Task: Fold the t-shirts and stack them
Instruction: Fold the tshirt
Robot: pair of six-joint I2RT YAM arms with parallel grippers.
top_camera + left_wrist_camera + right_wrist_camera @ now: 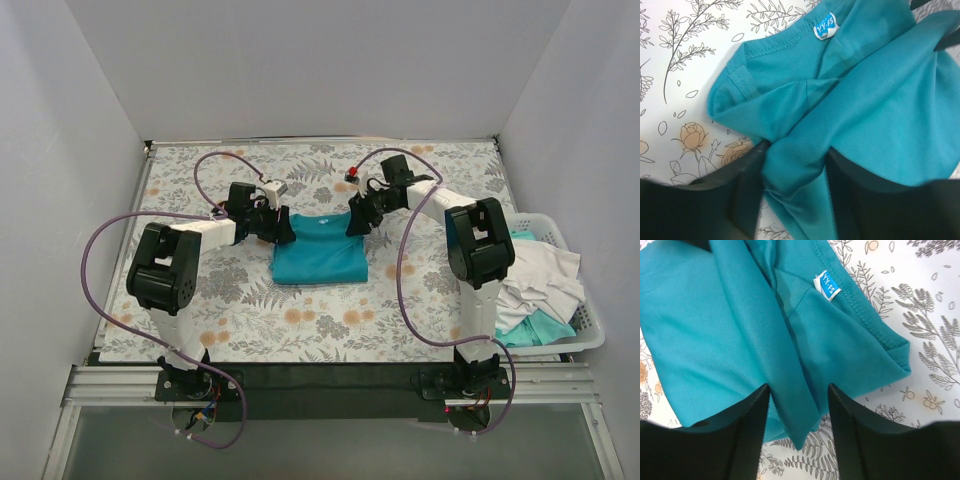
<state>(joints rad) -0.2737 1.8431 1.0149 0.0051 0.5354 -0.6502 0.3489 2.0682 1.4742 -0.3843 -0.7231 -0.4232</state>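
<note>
Two arms reach in over one teal shirt, mid-counter.

The flowered counter (300,330) is walled on the left, far and right sides, and its pattern shows all round the shirt. The two arms bend inward from the near edge, the left arm (165,265) to the shirt's far-left corner, the right arm (480,240) to its far-right corner. One white basket (590,335) sits at the counter's right edge, just beside the right arm, heaped with white shirts (545,275) and pale aqua shirts (540,328); I cannot tell how many. One teal shirt (320,255) lies folded between the pincers. The left pincer (795,152) is closing on bunched teal cloth between its fingers; the right pincer (799,390) is likewise closing on a fold. One small blue neck label (826,27) shows at the collar.
</note>
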